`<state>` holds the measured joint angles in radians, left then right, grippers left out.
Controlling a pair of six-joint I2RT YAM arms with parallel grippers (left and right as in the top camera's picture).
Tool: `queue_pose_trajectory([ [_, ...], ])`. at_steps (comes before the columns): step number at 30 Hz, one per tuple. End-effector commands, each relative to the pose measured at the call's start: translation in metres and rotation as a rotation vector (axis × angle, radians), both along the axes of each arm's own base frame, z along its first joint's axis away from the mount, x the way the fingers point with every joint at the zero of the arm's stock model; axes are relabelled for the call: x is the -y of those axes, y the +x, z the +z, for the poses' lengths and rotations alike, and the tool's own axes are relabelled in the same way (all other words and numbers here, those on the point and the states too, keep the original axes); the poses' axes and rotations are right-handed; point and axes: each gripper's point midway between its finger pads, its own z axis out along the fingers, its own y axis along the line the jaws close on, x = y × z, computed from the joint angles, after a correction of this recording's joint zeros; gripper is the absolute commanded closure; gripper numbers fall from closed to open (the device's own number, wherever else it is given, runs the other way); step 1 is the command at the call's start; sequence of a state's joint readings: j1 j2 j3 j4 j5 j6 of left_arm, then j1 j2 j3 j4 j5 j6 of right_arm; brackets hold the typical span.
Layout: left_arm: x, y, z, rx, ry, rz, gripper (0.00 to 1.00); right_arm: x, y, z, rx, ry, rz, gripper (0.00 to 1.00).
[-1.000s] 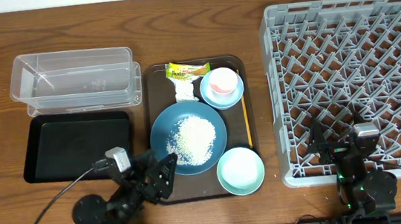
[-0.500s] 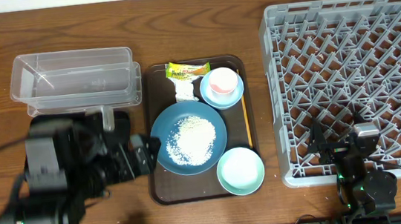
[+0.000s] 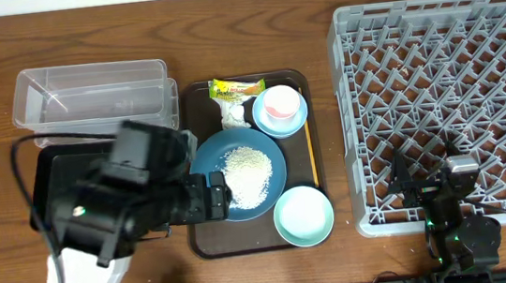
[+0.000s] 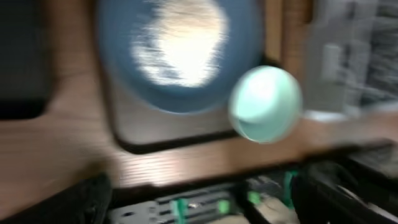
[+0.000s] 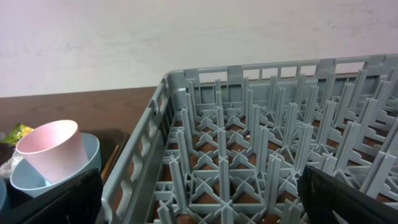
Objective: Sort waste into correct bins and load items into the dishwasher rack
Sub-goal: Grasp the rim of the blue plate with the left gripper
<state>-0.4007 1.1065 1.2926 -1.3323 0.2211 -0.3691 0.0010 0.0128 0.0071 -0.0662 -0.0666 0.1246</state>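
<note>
**Left arm.** It reaches across the black tray (image 3: pixel 43 187) and hides most of it. The left gripper (image 3: pixel 210 201) hangs at the left edge of the dark-blue plate (image 3: pixel 212 157). Its fingers stand wide apart with nothing between them. The wrist view is badly blurred, so I cannot tell whether a finger touches the plate rim.

**Right arm.** It sits at the near edge of the dishwasher rack (image 3: pixel 442 56). The right gripper (image 3: pixel 424 178) is spread fully apart above the pegs and holds nothing.

**Waste.**
- The rice grains (image 3: pixel 247 175) lie in a heap in the middle of the dark-blue plate.
- The crumpled tissue (image 3: pixel 233 117) lies on the brown serving tray (image 3: pixel 244 238), just beyond the plate.
- The yellow-green wrapper (image 3: pixel 233 89) lies at the tray's far edge, just behind the tissue.

**Bins.** The clear tub (image 3: pixel 93 102) stands on the worktop (image 3: pixel 252 38) to the left of the serving tray. It appears empty. The black tray lies directly in front of it.

**Items.**
- The plate rests on the serving tray, left of centre.
- The mint-white bowl (image 3: pixel 303 216) sits upright at the tray's near right corner, just beside the plate.
- The light-blue dish (image 3: pixel 296 121) sits at the far right corner.
- The pink cup (image 3: pixel 279 104) stands upright inside the dish.

**Rack.** It stands on the right of the worktop, well apart from the bins. No crockery is seen in it.
</note>
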Motion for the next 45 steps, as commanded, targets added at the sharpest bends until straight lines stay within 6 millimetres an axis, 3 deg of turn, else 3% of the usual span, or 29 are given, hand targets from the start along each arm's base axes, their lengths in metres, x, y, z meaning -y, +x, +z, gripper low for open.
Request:
queue_pose_trajectory([
  [1, -0.033, 0.024, 0.002, 0.096, 0.183, 0.201, 0.06, 0.003, 0.0, -0.001, -0.002, -0.01, -0.013, 0.01],
  [10, -0.029, 0.025, -0.002, 0.076, 0.174, 0.194, 0.06, 0.003, 0.0, -0.001, -0.002, -0.01, -0.013, 0.01],
  [15, 0.023, 0.017, -0.002, 0.022, -0.054, 0.012, 0.06, 0.003, 0.0, -0.001, -0.002, -0.01, -0.013, 0.01],
  [22, 0.067, 0.044, -0.01, 0.068, -0.106, -0.05, 0.15, 0.003, 0.0, -0.001, -0.002, -0.01, -0.013, 0.01],
  [27, 0.103, 0.055, -0.047, 0.008, -0.052, -0.124, 0.22, 0.003, 0.0, -0.001, -0.002, -0.01, -0.013, 0.01],
  [34, 0.111, 0.057, -0.11, -0.078, 0.172, -0.108, 0.22, 0.003, 0.0, -0.001, -0.002, -0.01, -0.013, 0.01],
  [45, 0.138, 0.064, -0.168, -0.128, 0.234, -0.095, 0.34, 0.003, 0.0, -0.001, -0.002, -0.01, -0.013, 0.01],
])
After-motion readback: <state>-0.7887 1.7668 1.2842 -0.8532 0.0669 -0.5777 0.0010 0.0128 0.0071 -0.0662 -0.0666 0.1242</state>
